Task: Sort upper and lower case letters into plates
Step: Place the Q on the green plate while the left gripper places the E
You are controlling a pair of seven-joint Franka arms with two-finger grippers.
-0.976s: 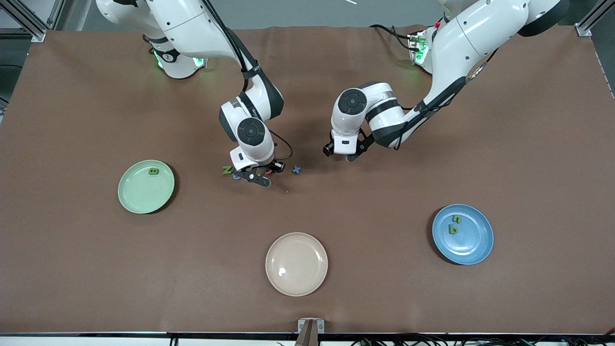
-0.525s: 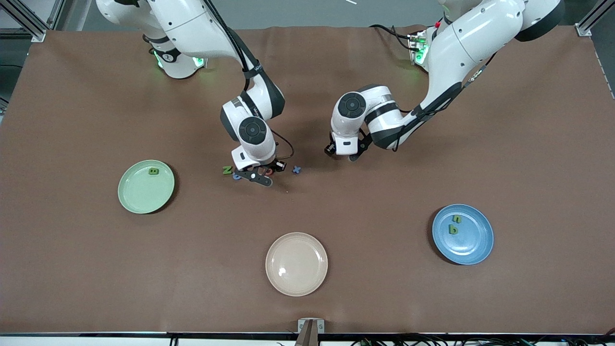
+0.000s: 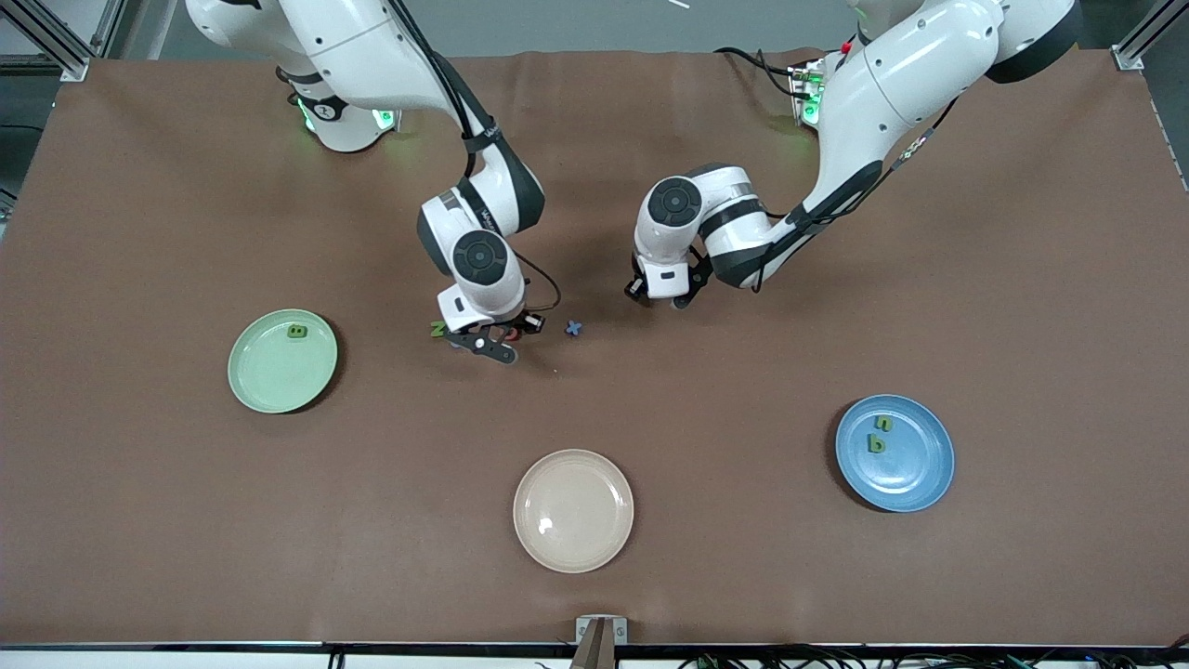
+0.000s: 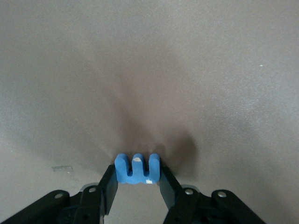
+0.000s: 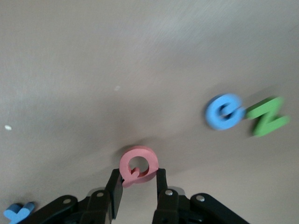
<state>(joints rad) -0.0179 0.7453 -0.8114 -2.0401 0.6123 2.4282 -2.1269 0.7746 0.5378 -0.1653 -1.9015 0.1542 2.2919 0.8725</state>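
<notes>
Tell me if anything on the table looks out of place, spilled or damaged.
Nothing stands out. The mint green plate holds one green letter, the blue plate holds two, and the cream plate is bare. The right gripper has its jaws shut on a red Q; the left gripper grips a blue letter.

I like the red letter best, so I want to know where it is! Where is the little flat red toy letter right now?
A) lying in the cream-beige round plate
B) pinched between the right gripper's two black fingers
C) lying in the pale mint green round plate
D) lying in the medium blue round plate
B: the right wrist view shows the little flat red toy letter clamped between the right gripper's fingers.
</notes>
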